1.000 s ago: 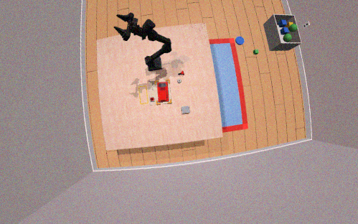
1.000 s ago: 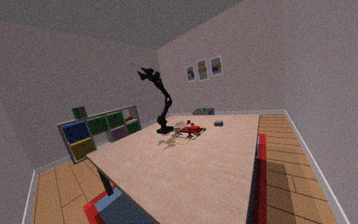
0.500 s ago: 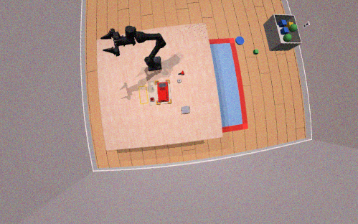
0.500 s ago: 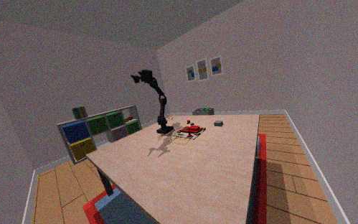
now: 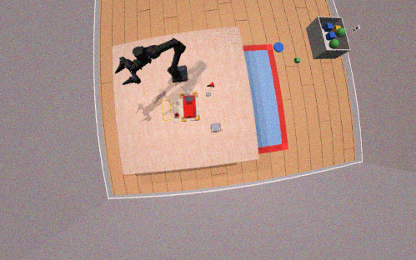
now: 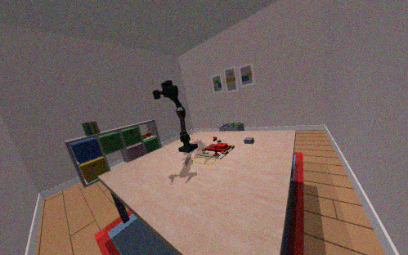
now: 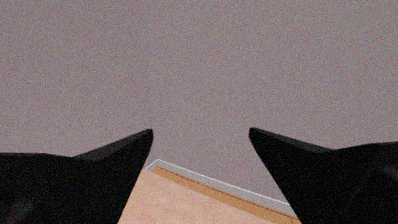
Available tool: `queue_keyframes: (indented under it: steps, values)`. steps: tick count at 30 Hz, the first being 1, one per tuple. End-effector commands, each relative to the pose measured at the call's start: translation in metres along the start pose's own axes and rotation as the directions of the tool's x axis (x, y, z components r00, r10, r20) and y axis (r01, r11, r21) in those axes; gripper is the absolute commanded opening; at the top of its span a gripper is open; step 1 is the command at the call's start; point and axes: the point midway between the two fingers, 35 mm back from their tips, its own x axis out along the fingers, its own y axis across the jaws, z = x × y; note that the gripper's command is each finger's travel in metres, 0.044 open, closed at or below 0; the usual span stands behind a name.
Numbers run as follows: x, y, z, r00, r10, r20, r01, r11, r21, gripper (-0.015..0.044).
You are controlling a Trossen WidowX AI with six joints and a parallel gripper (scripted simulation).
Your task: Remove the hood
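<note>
The red toy car [image 5: 189, 109] [image 6: 221, 145] sits among orange corner pieces near the middle of the table. Its hood is too small to tell apart from the red body. The marked area, a thin yellow outline [image 5: 162, 110] [image 6: 204, 163], lies on the table beside the car, on the left in the top view, with no hood seen in it. My gripper [image 5: 119, 78] [image 7: 202, 132] is open and empty, high above the table's left part in the top view, well away from the car. The wrist view shows neither car nor outline.
A small dark red piece [image 5: 177, 115] stands between outline and car. A red piece [image 5: 212, 84] and a small round grey piece [image 5: 208, 94] lie beyond the car. A grey block [image 5: 215, 127] [image 6: 248, 140] lies farther off. The table edge [image 5: 117, 108] is at left.
</note>
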Motion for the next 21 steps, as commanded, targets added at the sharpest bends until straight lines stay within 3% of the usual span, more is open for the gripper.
queue_keyframes:
  steps: [1,11,21]
  values:
    - [0.020,0.030,-0.032,0.989,0.098,-0.109,-0.098,0.995,0.010,0.0440]
    - [0.038,0.103,-0.102,0.894,0.278,-0.352,-0.284,0.958,0.037,0.0440]
    - [0.023,0.181,-0.174,0.708,0.408,-0.576,-0.457,0.887,0.068,0.0440]
